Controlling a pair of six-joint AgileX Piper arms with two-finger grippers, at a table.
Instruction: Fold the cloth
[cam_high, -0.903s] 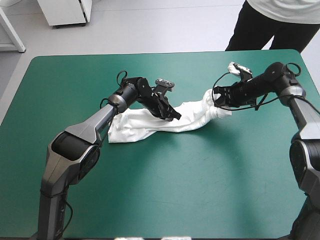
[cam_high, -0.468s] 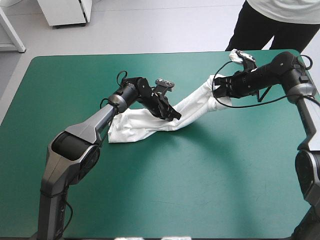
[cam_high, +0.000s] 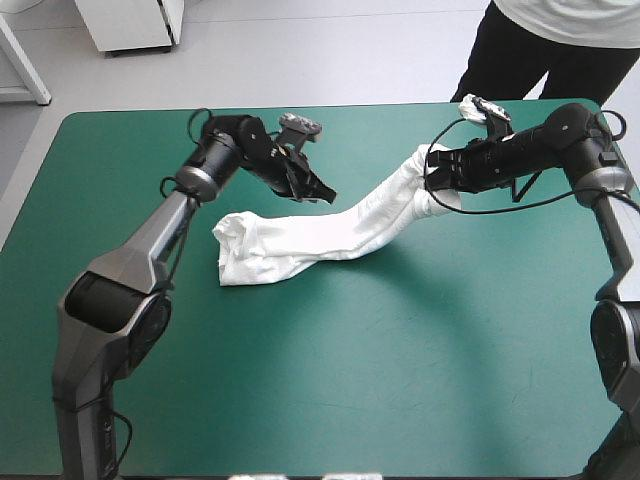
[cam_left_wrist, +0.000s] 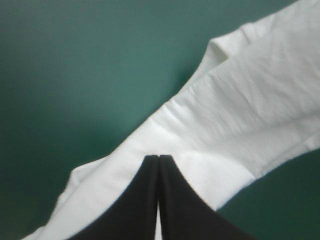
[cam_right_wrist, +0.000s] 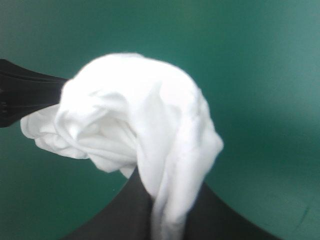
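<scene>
The fold itself looks under way: the T-shirt (cam_high: 300, 245) is a narrow folded strip rather than a flat sheet, so the step in hand reads as lifting the right end to fold it over onto the left end. One end lies bunched on the teal-green surface (cam_high: 400, 380) a little left of centre. From there the shirt runs up and to the right, lifting off the surface to the right jaws, which are all but closed on a crumpled wad of it (in the right wrist view the shirt spills out between the black fingers (cam_right_wrist: 220, 220) and hides their tips). The left jaws are pressed together into one point, their fingers (cam_left_wrist: 145, 200) meeting along the whole seam, and they hold nothing. In the high view they sit just beyond the shirt's far side, seemingly clear of it, and the left wrist view looks past them onto the white band. Next, I judge, the left arm must move away to the left, while the right jaws carry their end over onto the bunched end
</scene>
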